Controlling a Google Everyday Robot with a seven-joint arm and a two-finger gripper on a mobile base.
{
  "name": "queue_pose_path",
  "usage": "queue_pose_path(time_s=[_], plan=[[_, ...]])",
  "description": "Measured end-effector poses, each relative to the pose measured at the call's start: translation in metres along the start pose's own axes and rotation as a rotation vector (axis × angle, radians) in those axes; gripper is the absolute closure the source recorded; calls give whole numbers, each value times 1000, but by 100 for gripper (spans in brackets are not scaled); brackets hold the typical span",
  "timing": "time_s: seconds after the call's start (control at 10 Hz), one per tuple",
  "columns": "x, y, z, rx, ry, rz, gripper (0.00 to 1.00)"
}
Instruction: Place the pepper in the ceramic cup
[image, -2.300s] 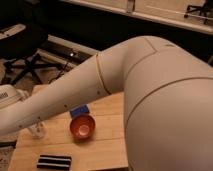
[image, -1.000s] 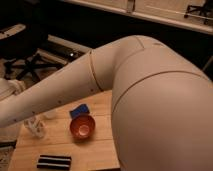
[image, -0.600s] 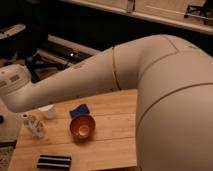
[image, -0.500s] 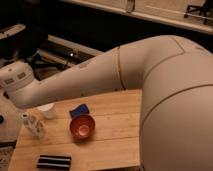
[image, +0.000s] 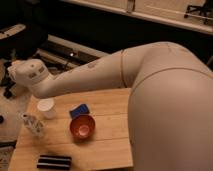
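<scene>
Swinging farther back over the half second before, the robot's white arm (image: 100, 75) uncovered the ceramic cup (image: 46, 107) on the wooden worktop (image: 107, 145). Its hand (image: 14, 71) lay at the arm's far end, beyond the worktop's back left corner and above the cup; whether it was wide or narrow could not be told. The cup stood near the worktop's back left edge, a patterned bottle (image: 33, 125) nearby. An orange bowl (image: 82, 127) sat centrally, just beside a blue object (image: 78, 110). A dark bar (image: 54, 161) lay at the front. The pepper could not be made out.
</scene>
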Motion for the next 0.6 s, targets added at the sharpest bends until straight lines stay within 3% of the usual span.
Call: queue_pose_path(time_s=[0.2,0.6], plan=[[-15,14,16,40,-6,11,84],[-51,27,24,94,-14,18,84]])
